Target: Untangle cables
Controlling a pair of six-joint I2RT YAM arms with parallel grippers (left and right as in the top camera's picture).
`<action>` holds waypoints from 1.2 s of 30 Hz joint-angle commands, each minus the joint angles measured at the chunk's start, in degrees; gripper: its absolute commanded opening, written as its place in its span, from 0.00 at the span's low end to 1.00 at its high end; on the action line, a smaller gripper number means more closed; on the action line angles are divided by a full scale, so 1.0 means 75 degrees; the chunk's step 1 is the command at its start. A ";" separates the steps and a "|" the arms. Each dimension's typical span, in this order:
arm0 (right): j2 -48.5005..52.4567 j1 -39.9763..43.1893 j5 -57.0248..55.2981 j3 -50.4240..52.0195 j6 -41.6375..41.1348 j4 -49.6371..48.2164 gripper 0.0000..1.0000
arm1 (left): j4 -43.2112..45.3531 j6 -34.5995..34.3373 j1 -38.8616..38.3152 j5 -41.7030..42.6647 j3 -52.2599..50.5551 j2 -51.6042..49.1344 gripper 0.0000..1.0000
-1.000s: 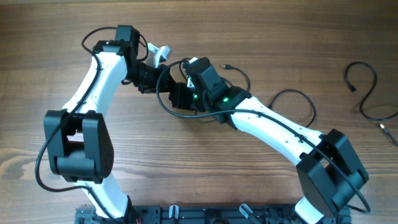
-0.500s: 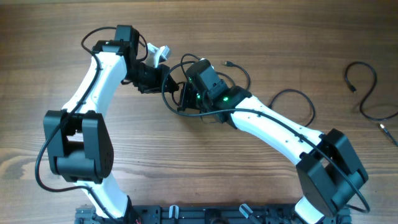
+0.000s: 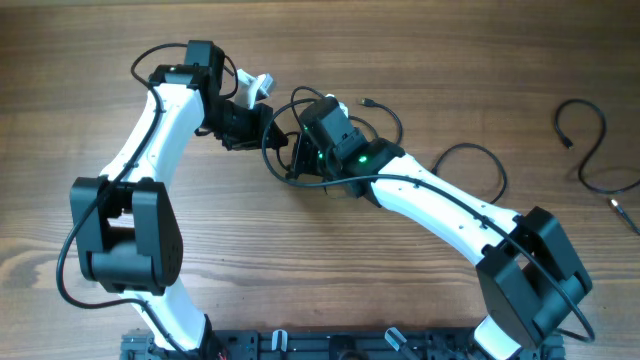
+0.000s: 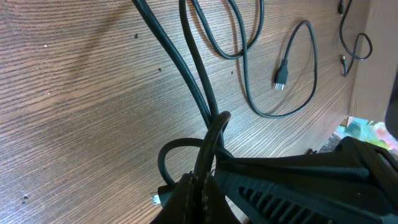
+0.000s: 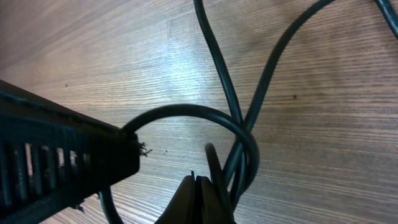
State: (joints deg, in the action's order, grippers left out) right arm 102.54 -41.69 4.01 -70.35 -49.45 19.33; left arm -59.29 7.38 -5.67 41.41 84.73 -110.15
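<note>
Several thin black cables point(image 3: 297, 97) lie tangled at the table's middle, between both grippers. My left gripper point(image 3: 268, 122) is shut on one cable; in the left wrist view its fingers point(image 4: 204, 194) pinch a cable point(image 4: 211, 134) that rises and joins two strands running away. A plug point(image 4: 280, 79) lies on a loop beyond. My right gripper point(image 3: 290, 158) sits just below and right of the left one. In the right wrist view its fingers point(image 5: 202, 196) are closed with a cable point(image 5: 214, 168) at their right side, under a round loop point(image 5: 186, 111).
A separate black cable point(image 3: 604, 135) curls at the far right, with a small plug point(image 3: 618, 205) near the edge. Another thin loop point(image 3: 495, 165) lies beside my right arm. A black rail point(image 3: 300, 345) runs along the front edge.
My right gripper has moved down and a little right, away from the left gripper, and the cable loop below it has drawn tighter. The left arm has stayed put.
</note>
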 commanded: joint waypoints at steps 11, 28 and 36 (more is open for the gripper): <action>0.0160 -0.0251 0.0676 -0.0055 -0.0006 0.0149 0.04 | 0.0003 -0.0047 0.0012 0.0149 0.0076 0.0061 0.04; 0.0166 -0.1017 0.0297 -0.0055 0.0172 0.0181 0.05 | 0.0029 -0.0050 0.0015 -0.0029 0.0076 0.0061 0.04; 0.0166 -0.0548 -0.0551 -0.0055 0.0204 0.0507 0.15 | 0.0114 -0.0047 0.0015 -0.0912 0.0076 0.0061 0.04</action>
State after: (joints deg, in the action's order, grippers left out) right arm 102.56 -48.27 3.62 -70.35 -48.12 22.46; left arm -58.78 7.33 -5.61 38.57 84.73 -110.15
